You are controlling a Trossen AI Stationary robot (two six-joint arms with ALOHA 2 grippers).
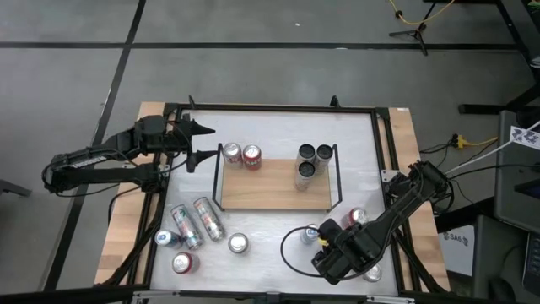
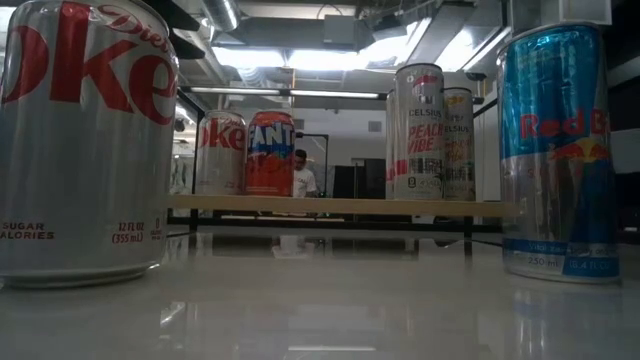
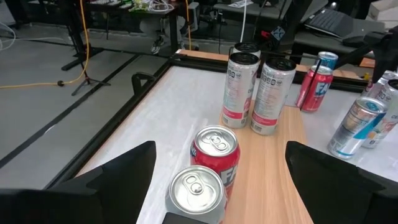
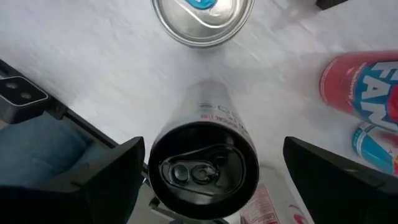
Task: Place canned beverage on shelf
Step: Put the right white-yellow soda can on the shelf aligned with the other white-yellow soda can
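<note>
The shelf [image 1: 274,187] is a light wooden board with black end rails in the middle of the table. On it a silver Diet Coke can [image 1: 231,153] and a red Fanta can [image 1: 251,155] stand at its left end, and three tall cans [image 1: 310,160] at its right end. My left gripper [image 1: 202,143] is open and empty just left of the shelf, facing the two cans [image 3: 211,168]. My right gripper [image 1: 331,257] is open at the near right, pointing down, its fingers either side of an upright black-topped can [image 4: 202,165]; I see no touch.
Several loose cans lie or stand at the near left [image 1: 196,226]. A Red Bull can [image 1: 310,234], a red can [image 1: 358,217] and another can [image 1: 372,273] stand close around my right gripper. A black cable [image 1: 291,245] loops out from my right gripper, above the table. The shelf's middle is bare.
</note>
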